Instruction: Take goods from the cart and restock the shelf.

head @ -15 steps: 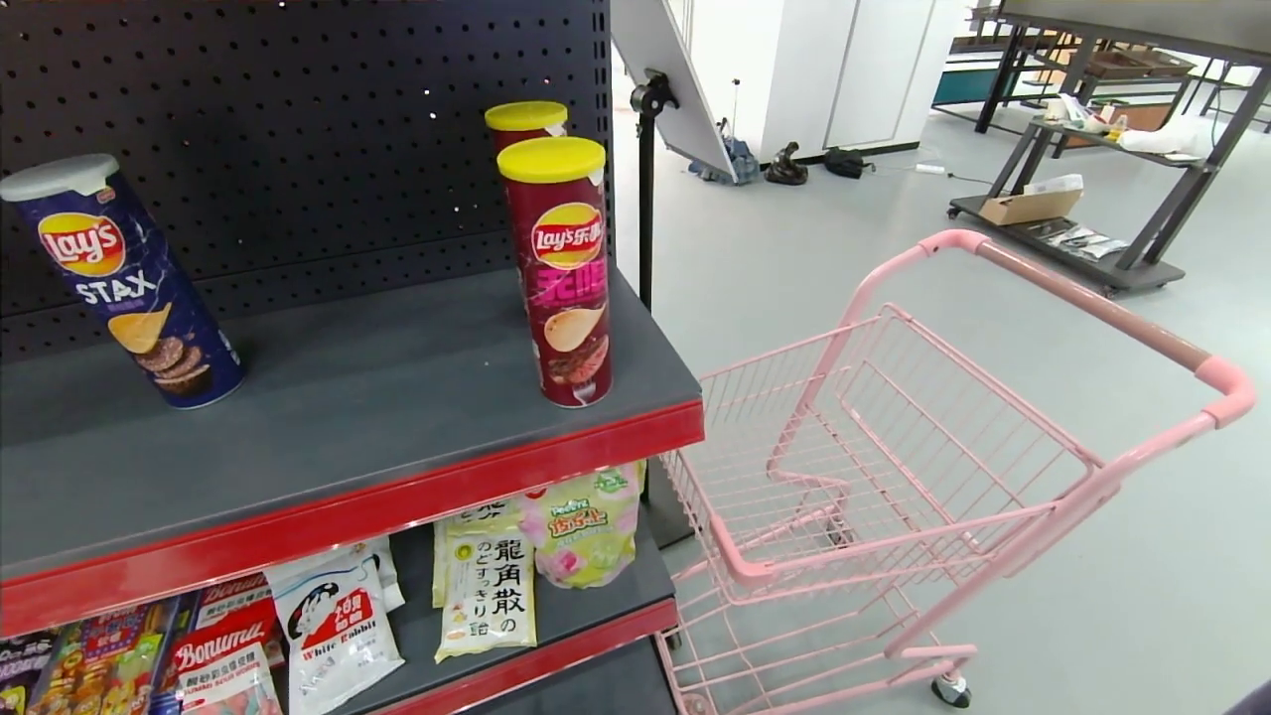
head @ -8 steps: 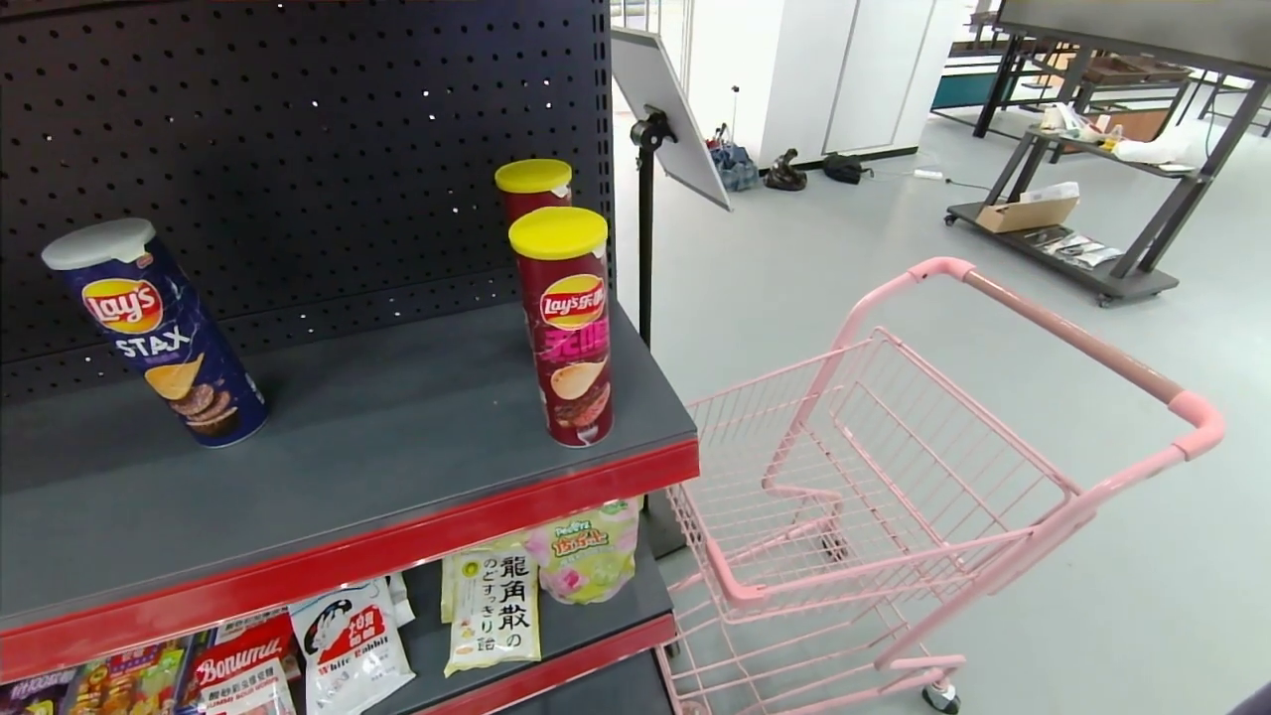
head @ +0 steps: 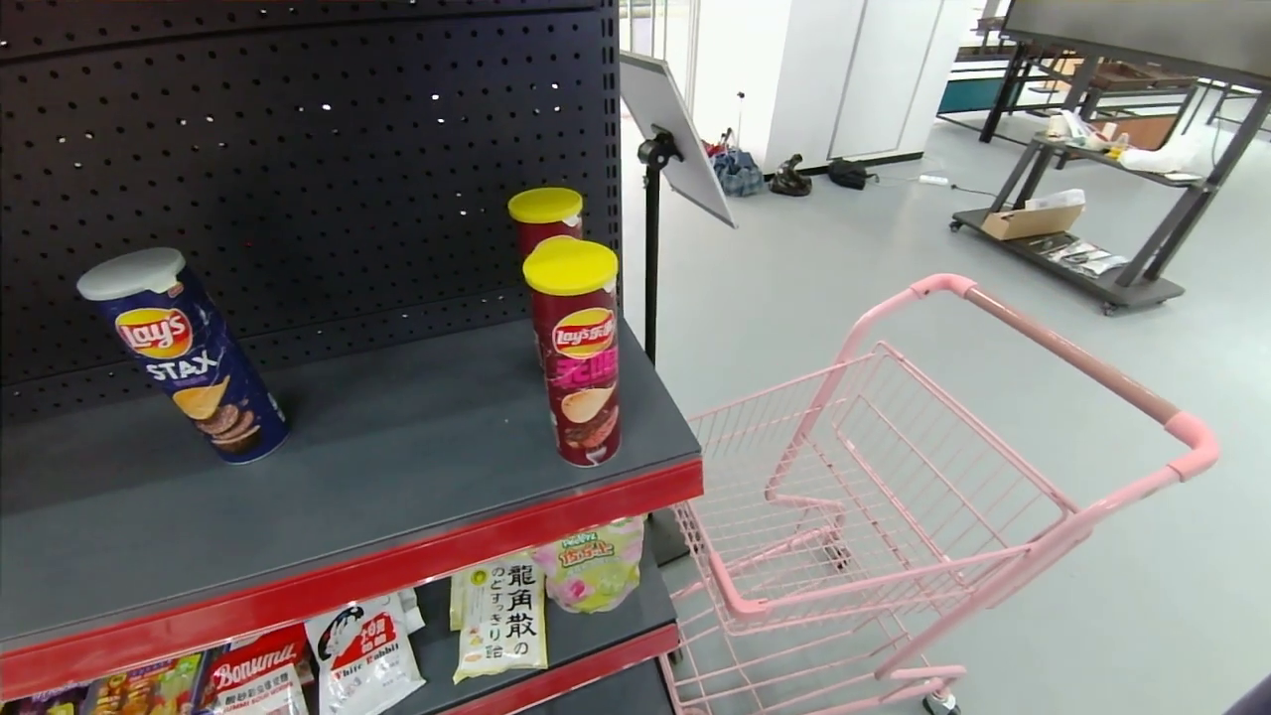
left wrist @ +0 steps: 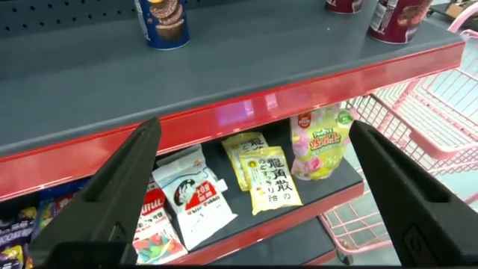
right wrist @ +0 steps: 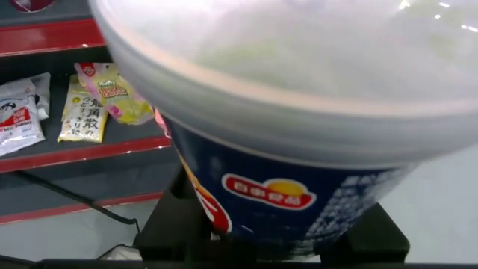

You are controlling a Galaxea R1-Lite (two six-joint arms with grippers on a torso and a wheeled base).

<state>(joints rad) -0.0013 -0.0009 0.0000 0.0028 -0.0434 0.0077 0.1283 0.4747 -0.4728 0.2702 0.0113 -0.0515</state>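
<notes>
We see a smooth grey floor [head: 794, 298] running to white wall panels [head: 874, 70] at the far side. A black stand [head: 651, 258] carries a tilted white board [head: 680, 139]. Dark bags [head: 791, 177] lie at the wall base. To the right, a black metal rack [head: 1132, 283] holds a cardboard box [head: 1033, 220] on its lower tier.

The held blue can [right wrist: 287, 190] shows blurred and cut off; the rear red can [head: 544, 214] is half hidden.
</notes>
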